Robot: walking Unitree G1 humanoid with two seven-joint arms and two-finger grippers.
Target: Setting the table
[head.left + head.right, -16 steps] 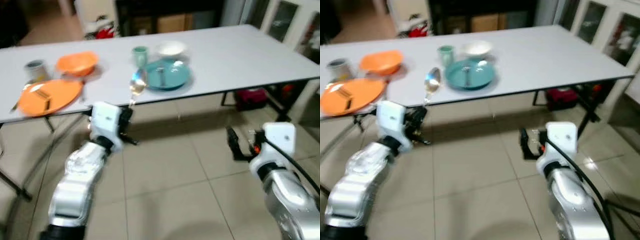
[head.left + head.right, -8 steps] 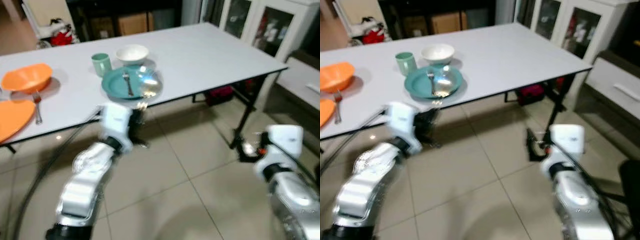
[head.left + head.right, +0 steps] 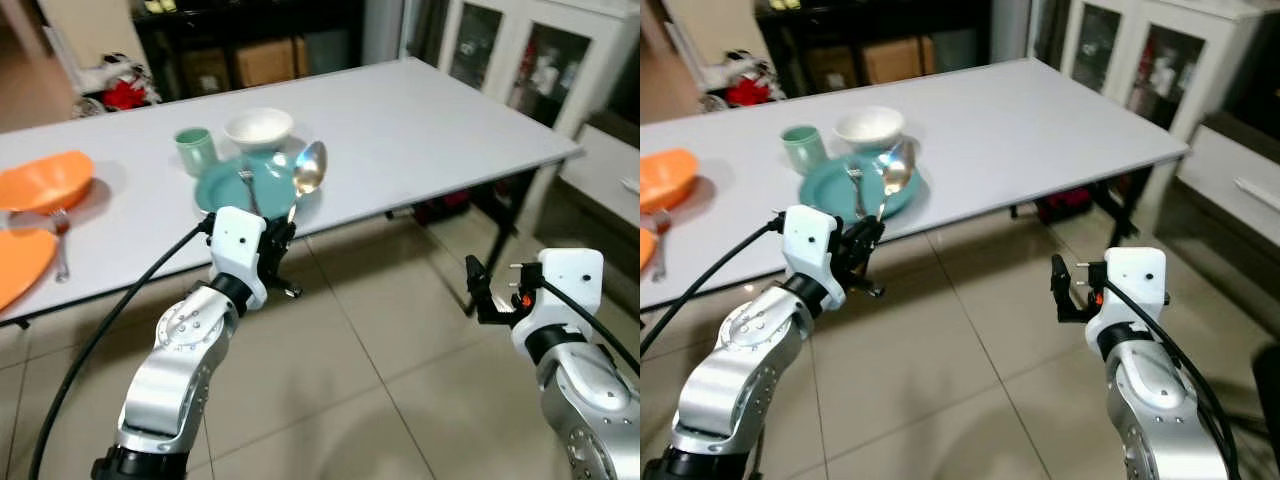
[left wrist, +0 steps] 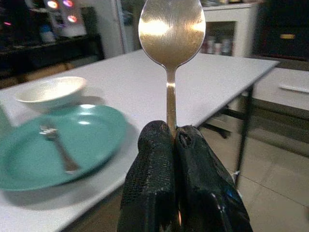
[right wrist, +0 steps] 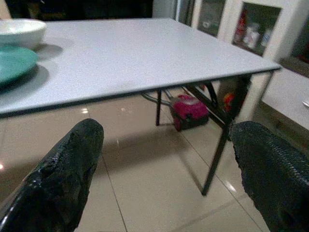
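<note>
1. A spoon (image 4: pixel 171 34) is held upright by its handle in the closed left gripper (image 4: pixel 175 140), just off the table's (image 3: pixel 450 110) near edge, beside the teal plate (image 3: pixel 225 185).
2. The spoon is judged light, stiff and slippery; a low hold on the handle suits it.
3. The right gripper (image 5: pixel 164 145) is spread wide and empty.

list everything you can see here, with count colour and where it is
table: 1, white, ahead of the robot
plate: 1, teal, near table edge
fork: 1, silver, on the teal plate
bowl: 1, white, behind the teal plate
cup: 1, pale green, beside the white bowl
orange bowl: 1, orange, table's left part
orange plate: 1, orange, left edge, partly cut off
second fork: 1, silver, beside the orange plate
spoon: 1, silver, upright in left pincer
left pincer: shut on the spoon's handle
right pincer: open, above floor
</note>
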